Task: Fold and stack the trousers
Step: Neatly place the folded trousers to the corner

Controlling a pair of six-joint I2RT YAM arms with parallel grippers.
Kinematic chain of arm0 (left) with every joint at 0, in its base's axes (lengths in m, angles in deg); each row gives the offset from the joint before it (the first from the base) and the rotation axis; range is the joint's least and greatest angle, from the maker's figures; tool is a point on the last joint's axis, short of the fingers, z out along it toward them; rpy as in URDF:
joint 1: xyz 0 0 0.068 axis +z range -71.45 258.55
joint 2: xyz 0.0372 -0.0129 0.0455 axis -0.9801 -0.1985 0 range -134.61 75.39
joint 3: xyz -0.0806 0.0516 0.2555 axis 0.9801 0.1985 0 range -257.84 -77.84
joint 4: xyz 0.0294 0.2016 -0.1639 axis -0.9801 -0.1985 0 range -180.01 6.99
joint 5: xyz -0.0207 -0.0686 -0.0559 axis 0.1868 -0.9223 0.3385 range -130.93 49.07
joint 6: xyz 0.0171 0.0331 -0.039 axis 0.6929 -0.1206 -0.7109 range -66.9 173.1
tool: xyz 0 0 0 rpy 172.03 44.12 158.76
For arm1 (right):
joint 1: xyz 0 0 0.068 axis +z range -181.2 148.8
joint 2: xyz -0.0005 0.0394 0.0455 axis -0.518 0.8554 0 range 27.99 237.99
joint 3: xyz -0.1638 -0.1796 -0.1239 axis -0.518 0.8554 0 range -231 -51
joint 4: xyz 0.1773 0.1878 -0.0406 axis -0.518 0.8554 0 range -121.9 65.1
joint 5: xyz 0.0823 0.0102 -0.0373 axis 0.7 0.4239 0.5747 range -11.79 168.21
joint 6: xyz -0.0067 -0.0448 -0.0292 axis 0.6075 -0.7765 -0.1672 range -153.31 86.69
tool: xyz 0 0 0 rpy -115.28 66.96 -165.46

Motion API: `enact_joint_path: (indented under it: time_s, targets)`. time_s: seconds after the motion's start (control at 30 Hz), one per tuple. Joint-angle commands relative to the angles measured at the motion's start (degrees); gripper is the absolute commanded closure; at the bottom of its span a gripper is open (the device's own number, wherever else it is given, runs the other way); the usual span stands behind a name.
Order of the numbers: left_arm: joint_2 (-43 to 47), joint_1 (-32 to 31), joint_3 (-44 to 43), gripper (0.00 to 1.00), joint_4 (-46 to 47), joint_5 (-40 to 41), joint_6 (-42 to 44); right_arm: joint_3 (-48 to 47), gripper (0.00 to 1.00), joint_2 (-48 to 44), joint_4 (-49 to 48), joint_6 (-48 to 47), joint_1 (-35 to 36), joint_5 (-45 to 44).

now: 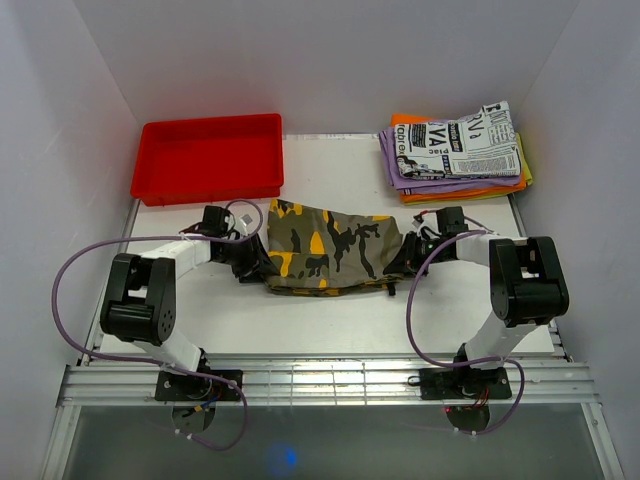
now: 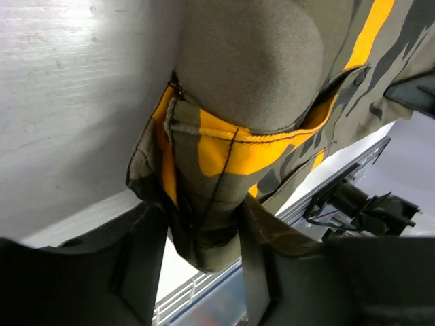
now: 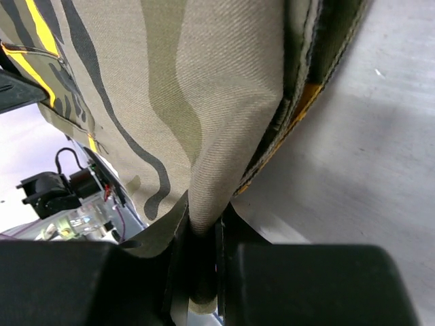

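Between the two grippers, the trousers [image 1: 330, 248] stretch as a partly folded bundle over the table [image 1: 330, 315], one end in each tool. The left gripper [image 2: 200, 255] pinches a thick bunch of seamed cloth, so its fingers sit fairly wide with the wad filling the gap. The right gripper [image 3: 197, 272] is pressed nearly together on a thinner fold that rises straight out of it. Whether the middle of the bundle rests on the table or hangs just clear cannot be told. The step in hand looks like carrying one fold across. To do it well, both arms should probably travel together at equal height, with the cloth between them taut enough not to sag or twist. The leading edge should land square on the layer beneath before either grip lets go. The left bunch looks bulky, so it may spring open on release. The stack [image 1: 455, 150] of folded garments lies beyond the right gripper, the red tray [image 1: 160, 185] beyond the left.
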Motion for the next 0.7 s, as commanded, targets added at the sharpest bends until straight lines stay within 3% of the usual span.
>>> enact_joint_path:
  time_s: [0.0,0.07,0.27,0.5,0.67]
  targets:
    - [1.4,-0.5,1.2,0.49,2.3,0.4,-1.2,-2.3,0.92,-1.7,2.4,-3.8,0.6,-2.9]
    - [3.0,-0.5,1.5,0.68,2.6,2.3,-1.5,-2.6,0.92,-1.8,2.9,-4.9,0.6,-4.7]
    - [6.9,-3.5,-1.6,1.00,2.5,4.4,0.4,-8.1,0.92,-3.9,8.3,-9.9,1.0,-12.3]
    - [13.7,-17.0,-11.7,1.00,3.5,13.7,7.8,-22.2,0.92,-10.1,16.4,-18.1,1.6,-21.8]
    - [11.5,-20.8,-24.1,1.00,6.2,16.9,9.5,-29.6,0.92,-15.6,20.1,-27.3,1.6,-27.1]
